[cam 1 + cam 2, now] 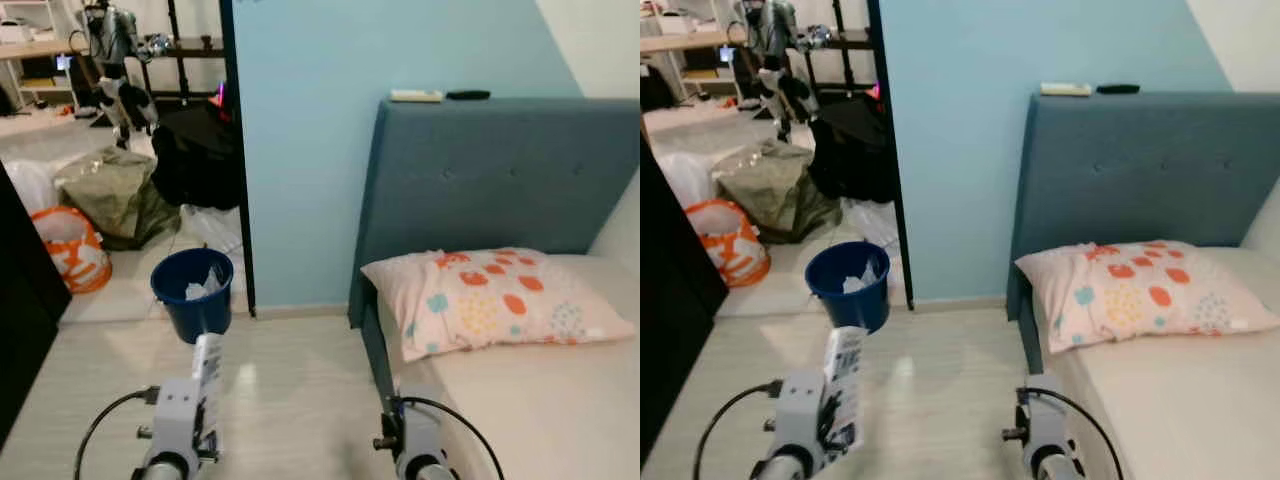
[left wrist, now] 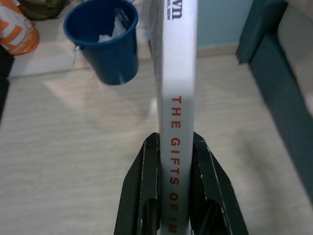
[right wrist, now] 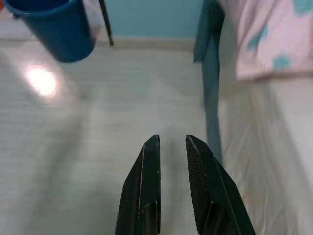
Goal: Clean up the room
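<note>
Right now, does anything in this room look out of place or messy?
Yes. Bags are heaped on the floor beyond the doorway, and two remotes lie on top of the headboard. The left gripper holds a book near the blue bucket.

Silver arms, black cables, black-fingered left pincer (image 2: 173,196).

A pale wood-look plank floor (image 1: 290,400) carries a round blue plastic bucket (image 1: 193,293) holding crumpled white paper. Beside it, a bed with a cream mattress (image 1: 540,400) bears a pink pillow with orange and teal spots (image 1: 490,298).
</note>
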Robot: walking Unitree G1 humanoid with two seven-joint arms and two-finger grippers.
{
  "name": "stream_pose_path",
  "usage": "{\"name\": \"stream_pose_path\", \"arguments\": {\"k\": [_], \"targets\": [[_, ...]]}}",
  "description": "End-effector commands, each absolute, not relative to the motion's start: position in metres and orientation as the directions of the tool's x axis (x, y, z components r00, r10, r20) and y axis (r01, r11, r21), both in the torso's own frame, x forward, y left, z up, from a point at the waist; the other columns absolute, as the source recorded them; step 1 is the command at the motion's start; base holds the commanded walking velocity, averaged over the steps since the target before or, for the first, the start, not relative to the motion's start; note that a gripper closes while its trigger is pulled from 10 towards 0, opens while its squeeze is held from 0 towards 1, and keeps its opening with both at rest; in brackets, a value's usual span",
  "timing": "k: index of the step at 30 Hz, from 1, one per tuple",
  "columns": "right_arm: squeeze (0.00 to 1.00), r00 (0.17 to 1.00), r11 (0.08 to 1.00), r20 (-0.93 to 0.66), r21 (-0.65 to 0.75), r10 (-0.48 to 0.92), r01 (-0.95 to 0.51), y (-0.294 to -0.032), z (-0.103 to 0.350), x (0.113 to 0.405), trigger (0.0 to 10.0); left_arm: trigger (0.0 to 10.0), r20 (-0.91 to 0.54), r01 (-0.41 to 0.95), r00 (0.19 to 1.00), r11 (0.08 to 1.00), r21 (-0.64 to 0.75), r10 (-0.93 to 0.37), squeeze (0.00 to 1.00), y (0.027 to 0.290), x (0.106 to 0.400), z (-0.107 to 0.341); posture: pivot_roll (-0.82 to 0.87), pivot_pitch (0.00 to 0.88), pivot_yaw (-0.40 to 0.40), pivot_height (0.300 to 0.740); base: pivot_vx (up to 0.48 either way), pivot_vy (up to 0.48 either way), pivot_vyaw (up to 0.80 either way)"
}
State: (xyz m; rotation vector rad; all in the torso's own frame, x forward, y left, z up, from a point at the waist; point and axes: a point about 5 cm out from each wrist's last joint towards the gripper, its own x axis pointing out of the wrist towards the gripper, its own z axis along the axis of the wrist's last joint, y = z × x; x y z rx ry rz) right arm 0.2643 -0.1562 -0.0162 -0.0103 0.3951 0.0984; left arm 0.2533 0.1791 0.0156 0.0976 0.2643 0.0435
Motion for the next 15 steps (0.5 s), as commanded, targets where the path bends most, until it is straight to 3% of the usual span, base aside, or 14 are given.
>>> {"name": "stream_pose_path", "arguments": {"k": [1,15], "targets": [[0.0,0.911,0.995,-0.401,0.028,0.102,-0.099,-0.1507,-0.0203,0.2603,10.0,10.0,-0.248,-0.05,0.966,0.991,0.126,0.08,0.0,0.188,0.2516,0.0166,0.05,0.071,-0.058,0.728,0.382,0.0,0.0],[0.0,0.911,0.995,-0.401,0.025,0.097,-0.095,-0.1522,-0.0203,0.2602,10.0,10.0,-0.248,-0.048,0.966,0.991,0.123,0.078,0.0,0.1868,0.2521,0.0163,0.04,0.07,-0.057,0.728,0.378,0.0,0.0]]}}
